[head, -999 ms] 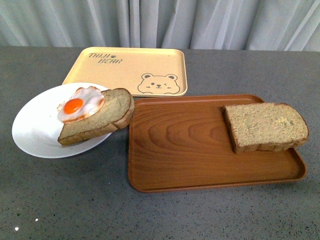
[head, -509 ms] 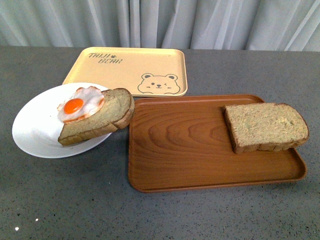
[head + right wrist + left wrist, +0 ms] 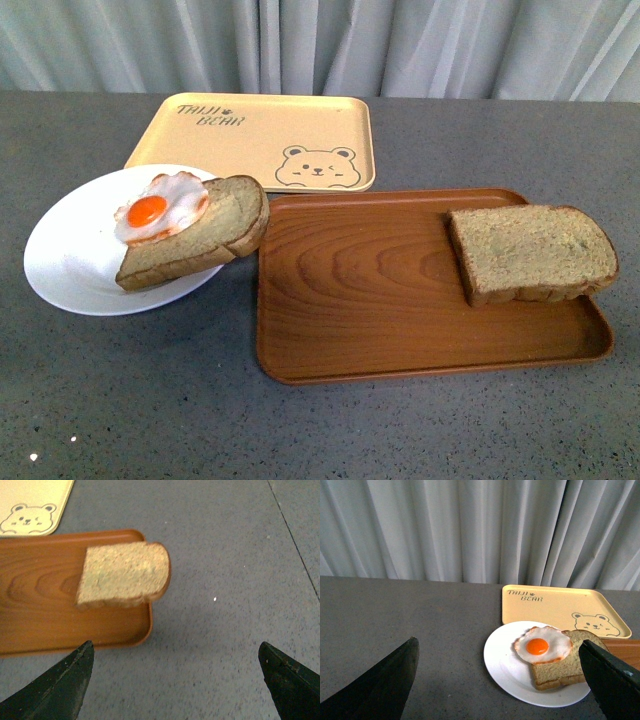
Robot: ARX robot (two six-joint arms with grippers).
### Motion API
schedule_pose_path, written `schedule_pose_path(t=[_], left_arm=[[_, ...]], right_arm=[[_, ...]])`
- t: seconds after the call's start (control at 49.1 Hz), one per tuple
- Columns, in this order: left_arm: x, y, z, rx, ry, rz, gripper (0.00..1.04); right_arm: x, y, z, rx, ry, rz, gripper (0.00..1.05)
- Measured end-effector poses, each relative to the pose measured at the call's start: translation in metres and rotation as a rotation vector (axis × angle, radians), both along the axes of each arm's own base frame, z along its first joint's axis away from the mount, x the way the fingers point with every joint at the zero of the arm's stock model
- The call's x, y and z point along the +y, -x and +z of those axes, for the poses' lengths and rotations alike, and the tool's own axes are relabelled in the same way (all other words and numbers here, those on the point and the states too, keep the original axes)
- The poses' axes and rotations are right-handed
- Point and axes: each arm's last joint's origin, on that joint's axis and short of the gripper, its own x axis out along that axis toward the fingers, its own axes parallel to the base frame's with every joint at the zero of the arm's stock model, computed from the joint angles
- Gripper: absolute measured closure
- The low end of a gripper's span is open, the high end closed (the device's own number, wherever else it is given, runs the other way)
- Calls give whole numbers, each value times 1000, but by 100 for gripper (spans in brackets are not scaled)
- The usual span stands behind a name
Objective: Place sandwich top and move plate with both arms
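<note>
While the top slice (image 3: 530, 252) lies on the brown tray (image 3: 360, 300), plate (image 3: 70, 265) just beside it, I see left claw (image 3: 497, 646) and right claw (image 3: 176, 646) both wide

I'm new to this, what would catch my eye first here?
The fried egg with its bright orange yolk, on a bread slice overhanging the white plate at the left. Then the plain brown slice at the wood-grain tray's right end, its rounded end over the rim.

Two slices (image 3: 530, 252) (image 3: 215, 228), two trays (image 3: 290, 130) (image 3: 350, 300), one plate (image 3: 70, 262)
</note>
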Motion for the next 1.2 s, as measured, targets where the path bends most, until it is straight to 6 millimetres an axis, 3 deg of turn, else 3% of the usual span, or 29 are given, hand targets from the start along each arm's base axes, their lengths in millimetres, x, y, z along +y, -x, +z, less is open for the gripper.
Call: schedule_pose_path(t=[0.061,0.204,0.285,0.428,0.693,0.937,1.06,1.202], left_arm=[[0,0,0,0,0,0,9],[0,0,0,0,0,0,9],[0,0,0,0,0,0,9],[0,0,0,0,0,0,9],[0,0,0,0,0,0,9],[0,0,0,0,0,0,9],[0,0,0,0,0,0,9],[0,0,0,0,0,0,9]], right_arm=[[-7,-25,1,1,-37,-8,9],[-20,-61,-12,37,-87,-16,9],[-29,-89,-36,102,-106,-32,9],[-32,-121,-66,187,-193,-16,9],[-24,-157,-81,199,-352,-21,9],[-14,-178,-109,264,-498,-84,10],[-13,-179,-111,270,-517,-92,28],[-12,-177,-107,267,-541,-86,60]])
